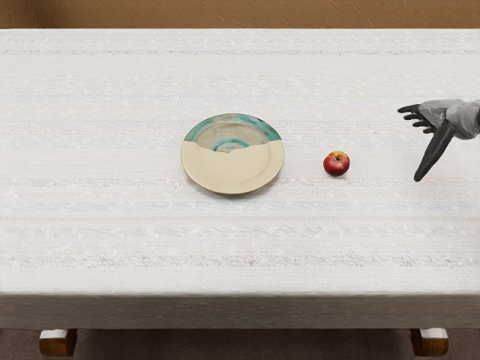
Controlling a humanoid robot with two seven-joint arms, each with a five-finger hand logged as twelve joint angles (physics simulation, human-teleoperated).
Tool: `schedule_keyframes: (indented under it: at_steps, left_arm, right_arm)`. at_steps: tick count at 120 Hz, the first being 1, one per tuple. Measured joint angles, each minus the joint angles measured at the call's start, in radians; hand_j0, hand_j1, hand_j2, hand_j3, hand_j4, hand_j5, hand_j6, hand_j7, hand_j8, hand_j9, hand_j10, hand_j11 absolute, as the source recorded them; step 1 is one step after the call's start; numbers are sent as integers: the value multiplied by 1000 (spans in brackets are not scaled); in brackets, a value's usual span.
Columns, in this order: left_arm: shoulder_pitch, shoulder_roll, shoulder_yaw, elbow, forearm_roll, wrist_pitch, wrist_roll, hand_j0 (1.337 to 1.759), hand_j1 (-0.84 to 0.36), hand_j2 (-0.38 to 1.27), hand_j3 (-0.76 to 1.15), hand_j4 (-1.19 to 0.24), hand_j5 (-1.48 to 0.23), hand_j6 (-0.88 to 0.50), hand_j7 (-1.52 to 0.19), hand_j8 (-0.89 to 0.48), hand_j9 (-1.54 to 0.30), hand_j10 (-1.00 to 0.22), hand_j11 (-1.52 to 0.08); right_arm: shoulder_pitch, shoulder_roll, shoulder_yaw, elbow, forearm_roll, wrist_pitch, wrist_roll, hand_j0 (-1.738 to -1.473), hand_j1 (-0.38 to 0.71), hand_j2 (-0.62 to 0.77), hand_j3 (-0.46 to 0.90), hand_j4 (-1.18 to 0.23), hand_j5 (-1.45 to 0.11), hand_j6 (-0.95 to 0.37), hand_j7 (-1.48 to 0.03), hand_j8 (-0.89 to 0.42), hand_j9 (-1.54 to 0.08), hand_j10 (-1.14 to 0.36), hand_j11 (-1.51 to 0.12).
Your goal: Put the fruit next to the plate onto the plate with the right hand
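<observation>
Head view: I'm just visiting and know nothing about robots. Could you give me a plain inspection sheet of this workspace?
Surface: table under a pale woven cloth, flat and faintly striped.
Job's things: a red apple sits on the cloth to the right of the plate, apart from it. The plate is cream and teal with nothing on it.
Clutter: nothing seen.
Grippers: the right hand comes in from the right edge with its fingers spread, holding nothing, to the right of the apple and not touching it. The left hand is not in view.
Cables: nothing seen.
Surroundings: two wooden feet show below the cloth's front edge, and a brown strip runs behind the table.
</observation>
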Motion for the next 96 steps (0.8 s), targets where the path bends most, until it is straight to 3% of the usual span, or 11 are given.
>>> schedule_keyframes:
  at_steps: [29,69,96]
  left_arm:
    - [0,0,0,0,0,0,0,1658,341,2,0,-7,-9,-7,-9,-7,-9,-7,-9]
    - [0,0,0,0,0,0,0,1658,341,2,0,-7,-9,-7,-9,-7,-9,-7,-9]
    - [0,0,0,0,0,0,0,1658,341,2,0,-7,-9,-7,-9,-7,-9,-7,-9]
  right_arm:
    - [-44,87,2,52,-21,-220,3,-1658,-349,1,0,-4,-1,-5,0,-4,0,-3,0]
    - [-60,132,5,49,-5,-276,-2,-1658,-349,1,0,-3,0,-4,0,-3,0,-2,0]
    - [-80,187,7,9,3,-313,-3,-1658,-262,-13,0,-76,-96,-77,-95,-76,-95,-75,-95]
